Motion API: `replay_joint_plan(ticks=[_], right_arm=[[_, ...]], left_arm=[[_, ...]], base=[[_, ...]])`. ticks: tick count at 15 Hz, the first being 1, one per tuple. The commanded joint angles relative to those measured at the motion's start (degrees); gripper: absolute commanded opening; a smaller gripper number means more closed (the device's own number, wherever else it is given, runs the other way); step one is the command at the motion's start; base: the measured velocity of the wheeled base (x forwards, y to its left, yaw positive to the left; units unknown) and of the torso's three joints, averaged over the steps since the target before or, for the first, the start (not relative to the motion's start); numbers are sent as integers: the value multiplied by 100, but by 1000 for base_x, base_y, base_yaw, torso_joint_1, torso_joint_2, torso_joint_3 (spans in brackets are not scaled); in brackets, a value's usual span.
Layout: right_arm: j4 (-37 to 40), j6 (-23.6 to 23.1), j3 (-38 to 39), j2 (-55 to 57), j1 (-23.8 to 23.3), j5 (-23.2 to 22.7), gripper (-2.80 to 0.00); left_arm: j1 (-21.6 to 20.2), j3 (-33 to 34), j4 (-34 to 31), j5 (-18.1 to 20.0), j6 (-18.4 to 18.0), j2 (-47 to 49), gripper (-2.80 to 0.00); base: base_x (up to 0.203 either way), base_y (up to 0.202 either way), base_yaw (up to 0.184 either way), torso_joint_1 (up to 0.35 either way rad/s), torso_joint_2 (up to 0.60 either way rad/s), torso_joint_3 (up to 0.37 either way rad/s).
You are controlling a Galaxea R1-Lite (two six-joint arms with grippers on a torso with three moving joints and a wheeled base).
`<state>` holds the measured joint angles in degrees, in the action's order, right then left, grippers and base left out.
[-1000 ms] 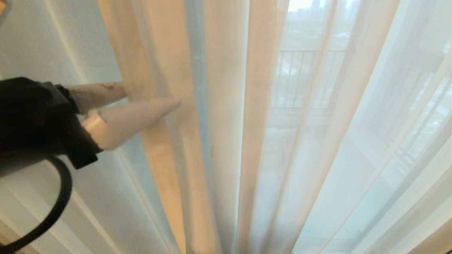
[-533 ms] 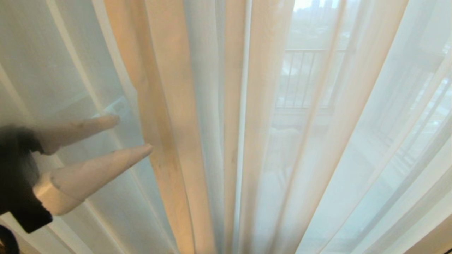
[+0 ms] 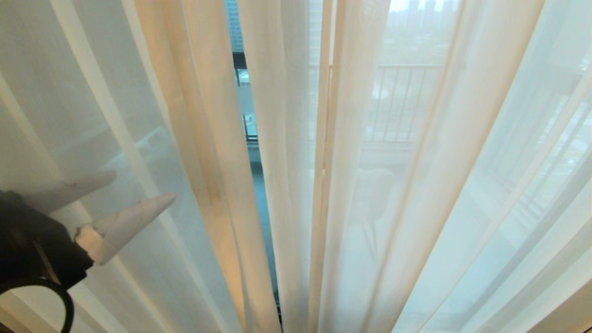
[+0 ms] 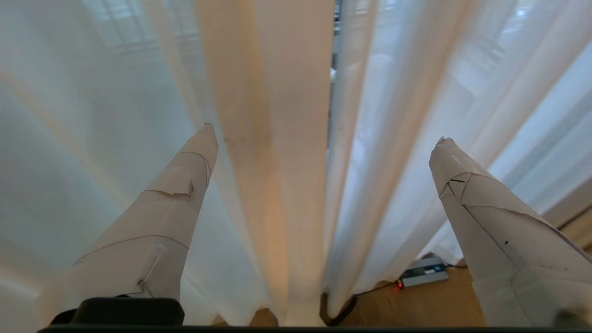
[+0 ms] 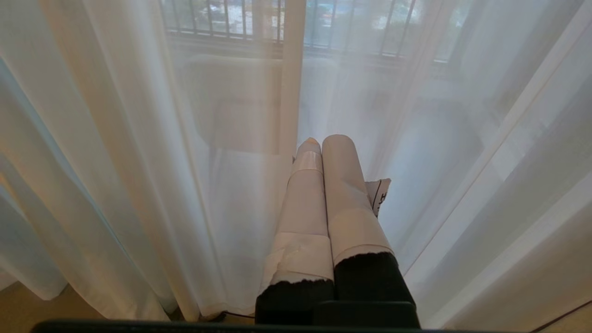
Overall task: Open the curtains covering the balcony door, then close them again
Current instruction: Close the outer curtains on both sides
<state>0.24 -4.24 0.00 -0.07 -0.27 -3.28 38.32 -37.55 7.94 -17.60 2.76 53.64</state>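
The curtains [image 3: 416, 185], thin white sheers with a warmer beige fold [image 3: 208, 162], hang across the whole head view. A narrow slit [image 3: 252, 152] parts two panels, and a dark bit of the balcony door frame [image 3: 244, 127] shows through it. My left gripper [image 3: 141, 187] is at the lower left, open and clear of the fabric, with nothing between its taped fingers. In the left wrist view this gripper [image 4: 323, 134] faces the beige fold [image 4: 273, 138] and the slit. My right gripper [image 5: 323, 138] is shut and empty, pointing at the sheers [image 5: 138, 162].
A balcony railing [image 3: 402, 101] and a chair shape [image 5: 236, 111] show faintly behind the sheers. On the wooden floor at the curtain hem lie a small grey box with a red light [image 4: 424, 272] and a black cable [image 4: 342, 310].
My left gripper, which was open with its fingertips at the beige fold, has drawn back down and to the left. A narrow slit has appeared between the panels.
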Motion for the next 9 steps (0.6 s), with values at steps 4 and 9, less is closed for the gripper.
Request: replay_joint_plan(ticks=[4,9], right_arm=[[2,-6,0,7,0,-6,-280],[2,-6,0,7,0,-6,-280]], left_arm=[[1,320,-4,-434,16,-315,-280],[1,597,-29,-525,168,-653,-280]], base=[[0,0,0,0,0,0],[0,0,0,0,0,0]])
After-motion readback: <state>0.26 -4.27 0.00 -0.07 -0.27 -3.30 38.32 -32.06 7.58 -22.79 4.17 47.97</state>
